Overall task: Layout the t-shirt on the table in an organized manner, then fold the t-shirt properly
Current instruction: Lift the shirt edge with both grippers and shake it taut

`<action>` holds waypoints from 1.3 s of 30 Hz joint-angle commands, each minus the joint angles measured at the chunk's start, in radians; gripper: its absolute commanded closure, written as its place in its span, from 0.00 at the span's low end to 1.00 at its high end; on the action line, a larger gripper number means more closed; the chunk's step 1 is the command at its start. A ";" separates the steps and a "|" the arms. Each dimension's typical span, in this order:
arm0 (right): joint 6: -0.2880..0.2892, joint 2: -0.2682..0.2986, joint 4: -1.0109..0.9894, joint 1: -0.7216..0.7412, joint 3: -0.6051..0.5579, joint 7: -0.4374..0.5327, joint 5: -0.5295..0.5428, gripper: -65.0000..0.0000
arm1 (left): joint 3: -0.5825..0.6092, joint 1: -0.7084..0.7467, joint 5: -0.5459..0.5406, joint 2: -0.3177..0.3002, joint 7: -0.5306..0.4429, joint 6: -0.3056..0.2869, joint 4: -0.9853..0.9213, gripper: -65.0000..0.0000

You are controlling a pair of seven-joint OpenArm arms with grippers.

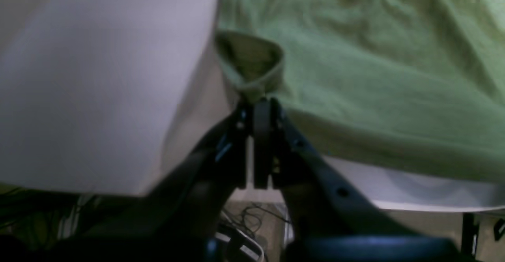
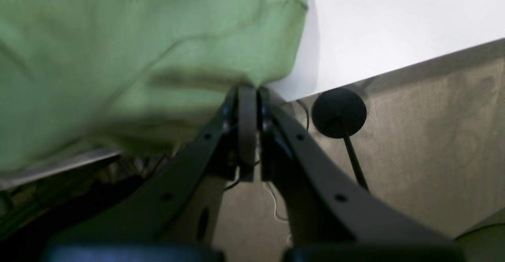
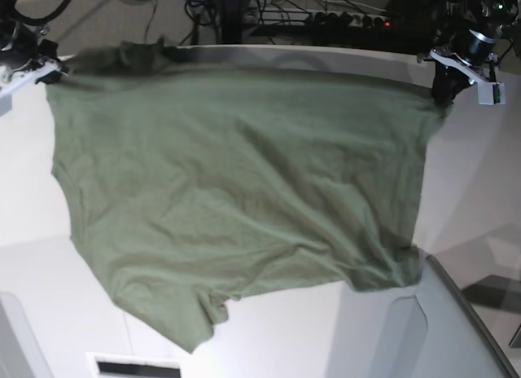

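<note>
The olive-green t-shirt [image 3: 244,191] lies spread across the white table [image 3: 32,296], stretched between both grippers at the far edge. My left gripper [image 1: 260,100] is shut on a folded corner of the t-shirt [image 1: 375,76]; in the base view it is at the far right [image 3: 444,93]. My right gripper [image 2: 248,89] is shut on another edge of the t-shirt [image 2: 138,49], at the base view's far left [image 3: 53,68]. Near the front, the cloth is wrinkled, with a sleeve trailing at the lower left. The collar is not visible.
A grey angled panel [image 3: 456,329] with a dark edge sits at the front right. Past the table edge [image 2: 375,25] a black round stand foot [image 2: 339,112] rests on the floor. Cables and a power strip [image 3: 350,19] lie behind the far edge.
</note>
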 commanded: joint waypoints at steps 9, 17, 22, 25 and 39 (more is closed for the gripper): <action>0.007 0.011 0.015 -0.004 0.011 -0.065 0.005 1.00 | -0.002 0.093 -0.022 0.000 -0.025 -0.008 0.043 1.00; 0.007 0.011 0.012 0.005 0.003 -0.063 0.005 1.00 | -0.096 0.130 -0.017 0.076 -0.025 -0.008 0.153 1.00; 0.007 0.017 0.002 0.009 0.002 -0.063 0.002 1.00 | -0.116 0.148 -0.016 0.091 -0.016 -0.008 0.167 1.00; 0.007 0.018 -0.014 0.019 -0.029 -0.063 0.000 1.00 | -0.117 0.142 -0.014 0.099 0.003 -0.008 0.155 1.00; 0.005 0.018 -0.018 0.019 -0.073 -0.063 0.000 1.00 | -0.143 0.099 0.148 0.142 0.003 -0.008 0.095 1.00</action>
